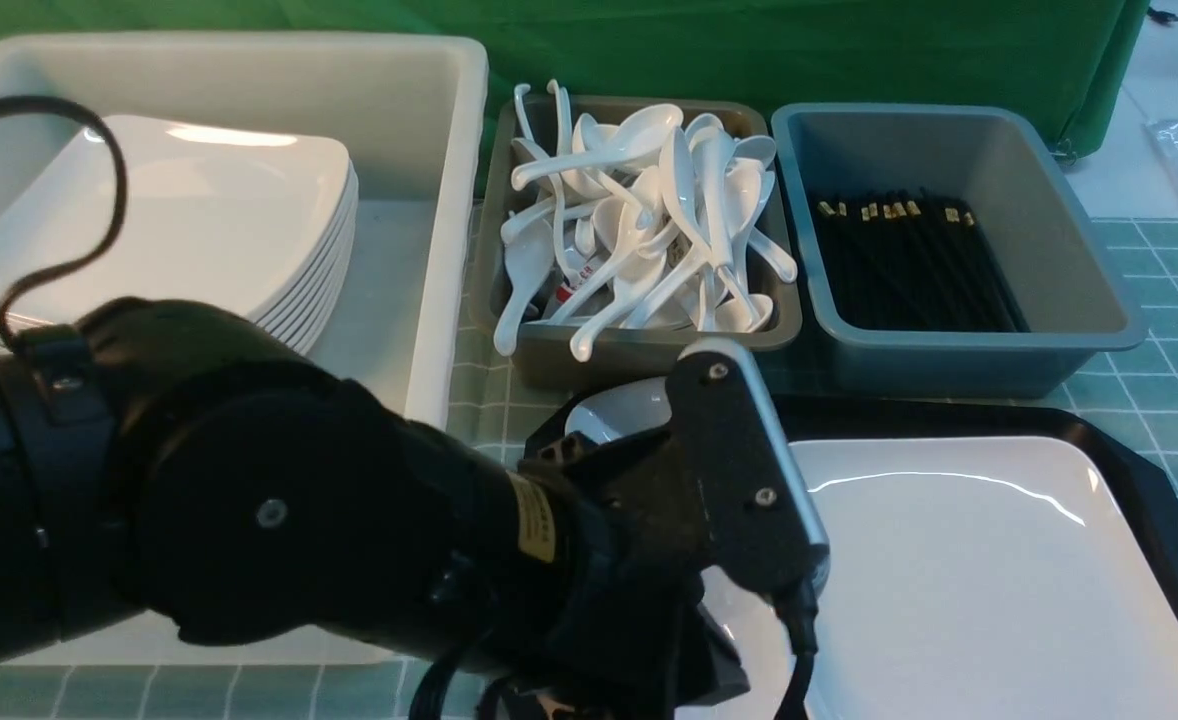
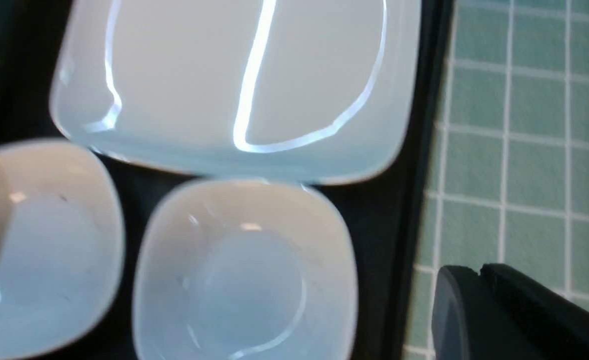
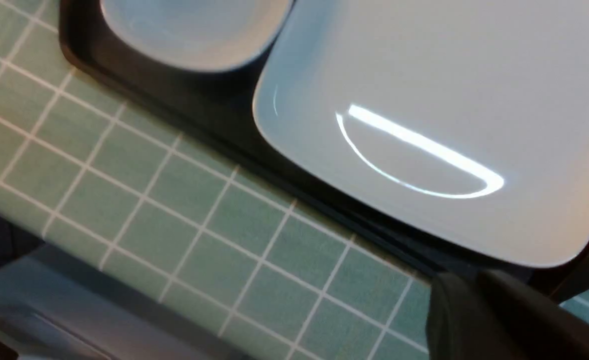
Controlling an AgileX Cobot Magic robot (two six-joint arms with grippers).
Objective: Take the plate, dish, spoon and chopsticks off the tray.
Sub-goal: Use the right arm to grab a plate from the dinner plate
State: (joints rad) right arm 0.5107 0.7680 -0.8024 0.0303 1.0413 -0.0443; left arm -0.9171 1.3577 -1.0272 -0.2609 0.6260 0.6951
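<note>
The large white plate (image 1: 949, 580) lies on the right part of the black tray (image 1: 1149, 480). It also shows in the left wrist view (image 2: 234, 75) and the right wrist view (image 3: 449, 100). Two small white dishes (image 2: 244, 270) (image 2: 39, 240) sit side by side on the tray (image 2: 414, 150) beside the plate. One dish (image 1: 619, 410) peeks out behind my left arm. My left gripper (image 2: 479, 270) is shut and empty, above the cloth just off the tray's edge. My right gripper (image 3: 474, 277) is slightly open and empty, over the tray rim (image 3: 199, 115) near a plate corner. No spoon or chopsticks show on the tray.
Behind the tray stand a white bin (image 1: 419, 120) with a stack of plates (image 1: 209, 220), a grey bin (image 1: 639, 345) of white spoons and a grey-blue bin (image 1: 1069, 250) of black chopsticks. My left arm (image 1: 299, 520) hides the tray's left part. Green checked cloth (image 1: 1159, 400) covers the table.
</note>
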